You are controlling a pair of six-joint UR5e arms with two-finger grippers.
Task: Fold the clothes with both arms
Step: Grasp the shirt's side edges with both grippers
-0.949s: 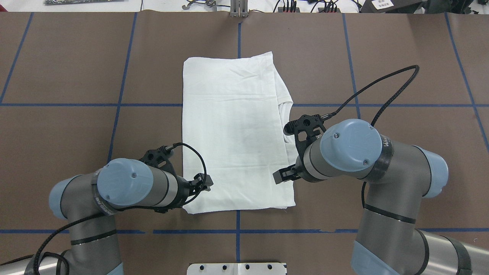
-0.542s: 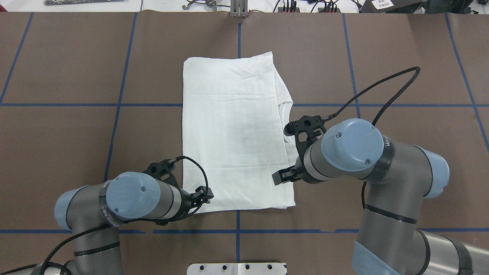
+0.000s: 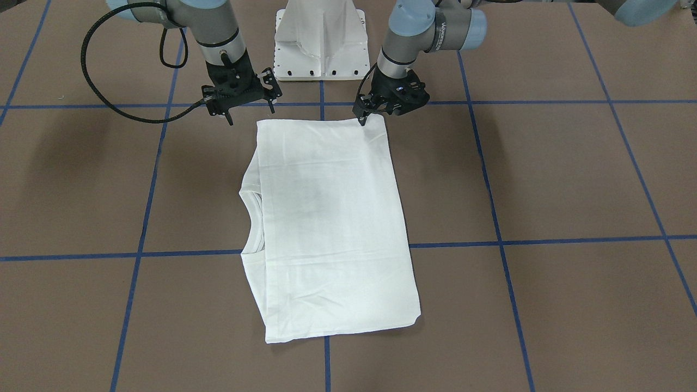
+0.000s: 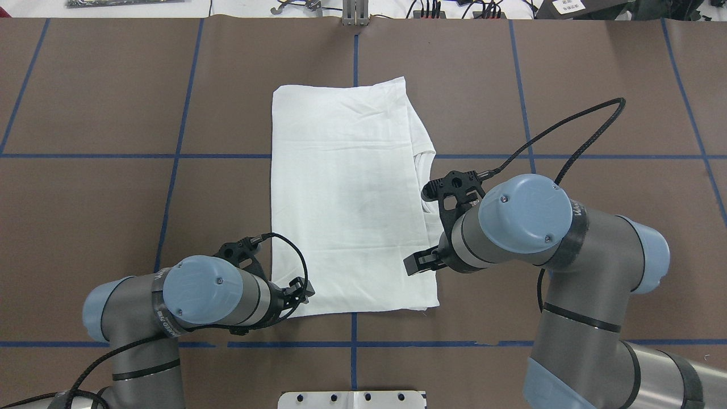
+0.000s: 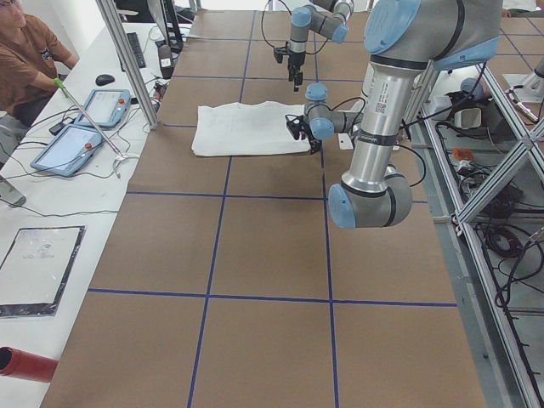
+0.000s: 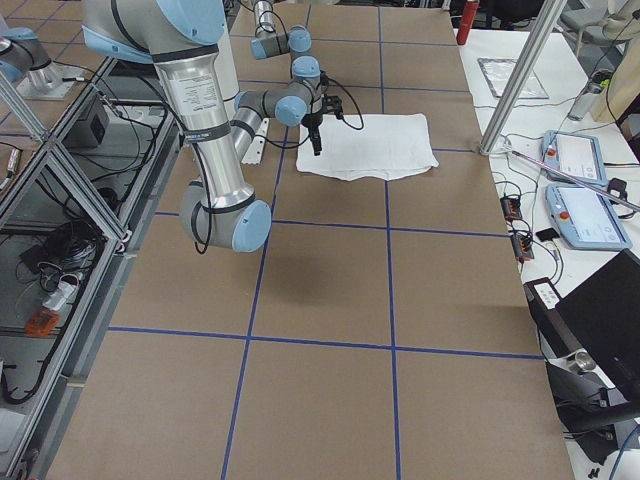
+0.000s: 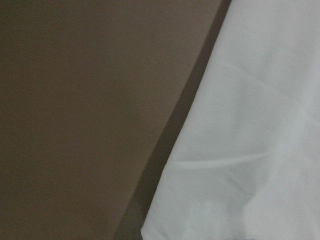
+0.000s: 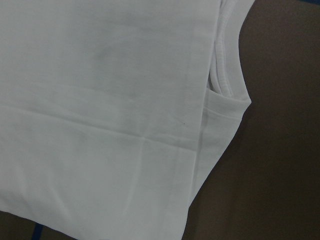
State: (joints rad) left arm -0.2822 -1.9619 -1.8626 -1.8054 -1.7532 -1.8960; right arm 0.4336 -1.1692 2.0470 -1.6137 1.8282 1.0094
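Table [image 4: 113,113] bears shirt [image 4: 341,199] lengthwise away from robot [image 3: 320,38] (collar [image 4: 423,159] rightward).

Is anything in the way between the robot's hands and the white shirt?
No, nothing I can see. The left gripper sits right at one corner of the shirt by the robot, and the right gripper hangs near the other corner.

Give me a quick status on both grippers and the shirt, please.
Left gripper low at near left corner of shirt, grip unconfirmed. Right gripper hovers by near right edge, jaws open. Shirt folded flat, nothing obstructing.
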